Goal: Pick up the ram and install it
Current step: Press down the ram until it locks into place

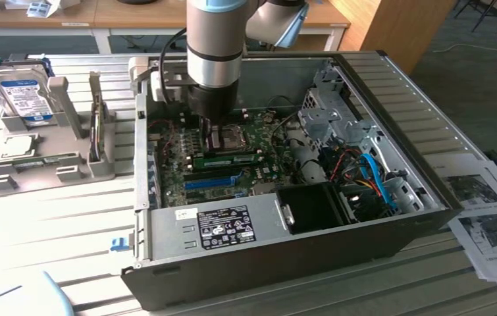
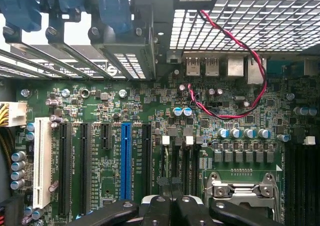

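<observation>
The ram (image 1: 228,160) is a narrow green stick standing on edge in the motherboard, between the CPU socket (image 1: 230,139) and the long blue slot (image 1: 209,182). My gripper (image 1: 216,136) hangs inside the open computer case (image 1: 424,118), just above the ram's middle. In the wrist view its black fingers (image 2: 159,208) are pressed together, shut, over the dark memory slots (image 2: 172,161) beside the blue slot (image 2: 125,161). Nothing can be made out between the fingers. Whether the tips touch the ram cannot be told.
A silver hard drive (image 1: 22,95) with a blue-white label stands in a grey rack (image 1: 46,164) at the exterior view's left. The power supply (image 1: 222,224) and a black fan shroud (image 1: 318,207) fill the case's near side. A red-black wire pair (image 2: 235,75) loops over the board. Papers (image 1: 490,217) lie outside the case.
</observation>
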`<state>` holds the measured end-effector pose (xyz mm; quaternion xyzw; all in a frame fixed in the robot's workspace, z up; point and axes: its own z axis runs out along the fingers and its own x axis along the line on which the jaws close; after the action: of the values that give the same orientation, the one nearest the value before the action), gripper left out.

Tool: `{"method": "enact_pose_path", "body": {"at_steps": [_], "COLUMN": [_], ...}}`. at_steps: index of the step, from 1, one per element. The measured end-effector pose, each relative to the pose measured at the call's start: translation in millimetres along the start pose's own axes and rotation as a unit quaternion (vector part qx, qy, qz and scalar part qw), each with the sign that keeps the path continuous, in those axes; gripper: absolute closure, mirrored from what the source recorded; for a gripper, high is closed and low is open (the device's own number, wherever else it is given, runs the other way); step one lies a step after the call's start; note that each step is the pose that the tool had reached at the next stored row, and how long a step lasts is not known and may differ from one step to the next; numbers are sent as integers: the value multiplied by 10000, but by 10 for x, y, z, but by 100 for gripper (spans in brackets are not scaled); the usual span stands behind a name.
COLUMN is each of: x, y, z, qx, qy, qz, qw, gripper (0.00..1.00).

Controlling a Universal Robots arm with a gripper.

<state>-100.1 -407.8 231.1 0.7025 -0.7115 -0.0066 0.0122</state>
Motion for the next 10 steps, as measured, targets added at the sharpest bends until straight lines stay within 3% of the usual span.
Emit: {"method": "enact_pose_path", "body": {"at_steps": [10], "x": [0], "y": [0], "z": [23], "qx": [-1], "qy": [1], "qz": [0], "qw": [10000], "gripper": [91]}}
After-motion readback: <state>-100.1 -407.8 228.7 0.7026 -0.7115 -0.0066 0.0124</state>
